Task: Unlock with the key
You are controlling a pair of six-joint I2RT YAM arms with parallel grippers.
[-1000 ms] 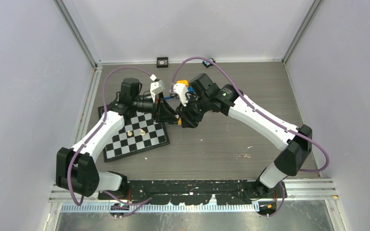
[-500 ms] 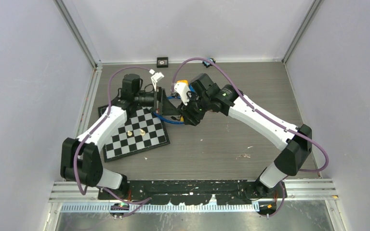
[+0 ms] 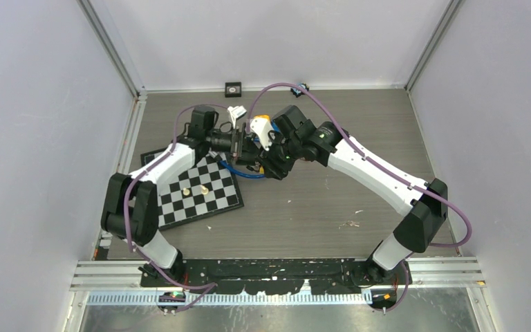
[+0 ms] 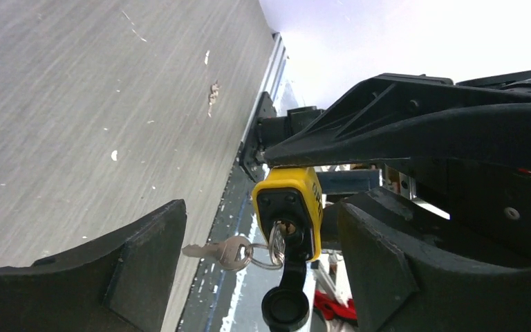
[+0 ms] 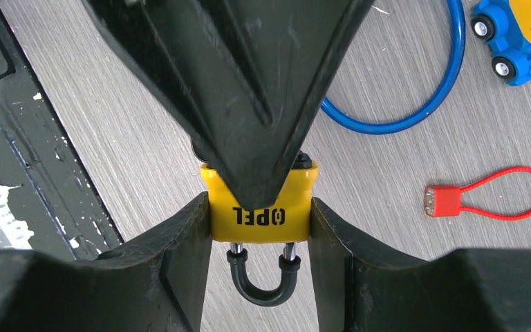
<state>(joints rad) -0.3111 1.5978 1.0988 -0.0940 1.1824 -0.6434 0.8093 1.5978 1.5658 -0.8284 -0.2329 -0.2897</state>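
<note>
My right gripper (image 5: pixel 259 232) is shut on a yellow padlock (image 5: pixel 259 207), squeezing its two sides. The black shackle (image 5: pixel 259 287) points toward the camera and both its legs meet the body. In the left wrist view a key (image 4: pixel 278 234) sits in the keyhole in the padlock's (image 4: pixel 292 197) underside. A ring hangs from it with a second silver key (image 4: pixel 222 252), and a black dust cap (image 4: pixel 285 308) dangles below. My left gripper (image 4: pixel 261 238) is open, with a finger on each side of the key and touching nothing. From above, both grippers meet at the table's middle back (image 3: pixel 252 151).
A blue ring (image 5: pixel 394 104), a blue toy car (image 5: pixel 518 34) and a red cable seal (image 5: pixel 487 197) lie on the wood table under the padlock. A chessboard (image 3: pixel 180 207) with two pale pieces (image 3: pixel 195 189) sits at the left. A small black square (image 3: pixel 233 88) rests by the back wall.
My left gripper has opened and let go of the key, which stays in the lock. Its wrist has shifted toward the back. The right arm has held still.
</note>
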